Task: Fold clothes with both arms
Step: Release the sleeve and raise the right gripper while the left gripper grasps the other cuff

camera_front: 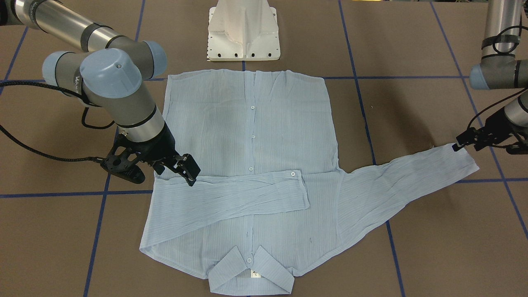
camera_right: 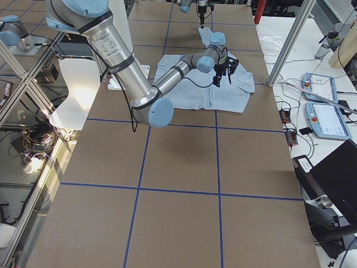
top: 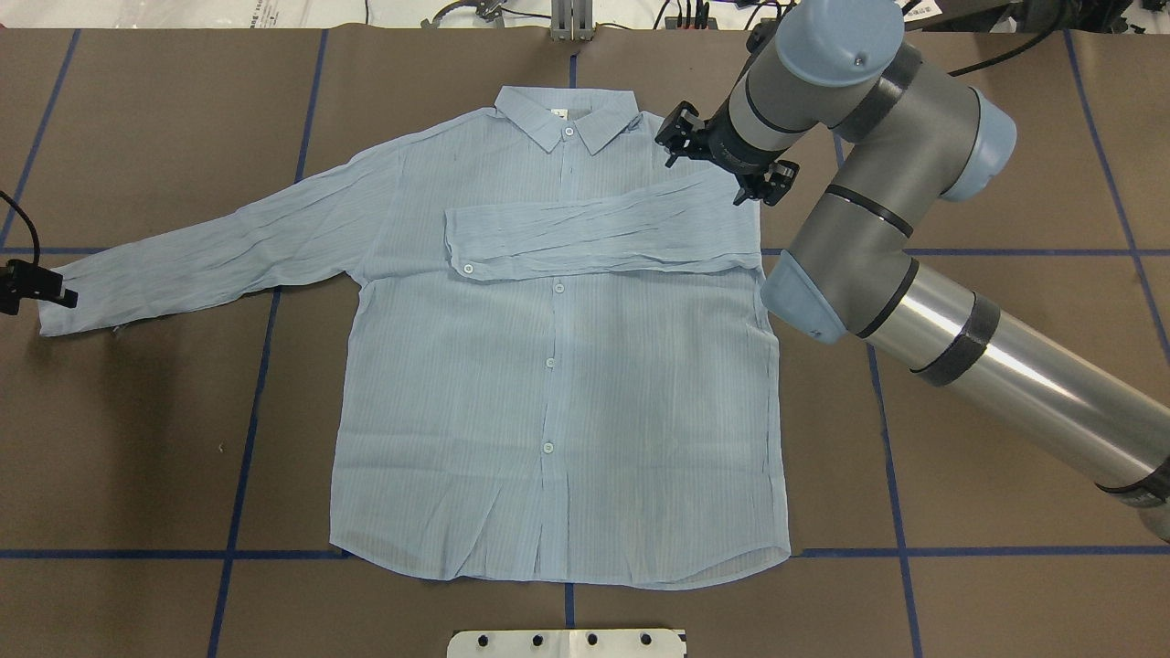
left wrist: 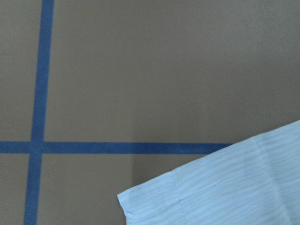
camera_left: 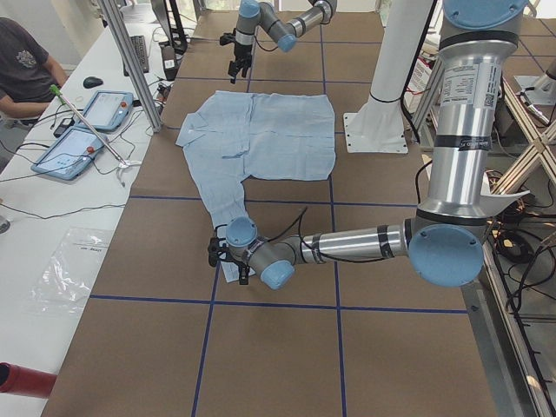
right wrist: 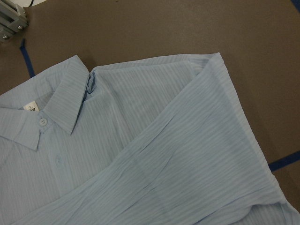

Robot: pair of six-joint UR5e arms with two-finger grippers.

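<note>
**Table** (top: 137, 439). One. Brown surface gridded with blue tape lines (top: 265, 384). It carries the whole lot.

**Arms.** Two.
- The right arm (top: 996, 356) reaches across to the shirt's right shoulder.
- The left arm (camera_front: 501, 24) stands out at the far sleeve end, probably so that each arm works its own side of the garment.

**Shirt** (top: 558, 402). One, light blue and faintly striped. It lies flat and front-up at the table's middle, with the hem toward the robot and the collar away. Spread this way, both sleeves are within reach.

**Pedestal base** (camera_front: 243, 33). One, white, just beyond the hem.

**Sleeves.** Two.
- The right sleeve (top: 594, 233) is already folded across the chest, its cuff lying past the button line.
- The left sleeve (top: 228, 256) is stretched out to the side and not yet folded. The task is judged roughly at its second fold.

**Collar** (top: 567, 117). One, pointed and buttoned.

**Grippers.** Two.
- The right gripper (top: 717, 164) hovers over the shoulder fold with its fingers spread and nothing between them.
- The left gripper (camera_front: 462, 144) sits at the outstretched cuff (left wrist: 197, 187), presumably to take it. It is parted, and the wrist view shows the cuff corner lying flat.

**Buttons** (top: 549, 363). Five are visible: three down the front, one at the collar and one on the folded cuff.
</note>
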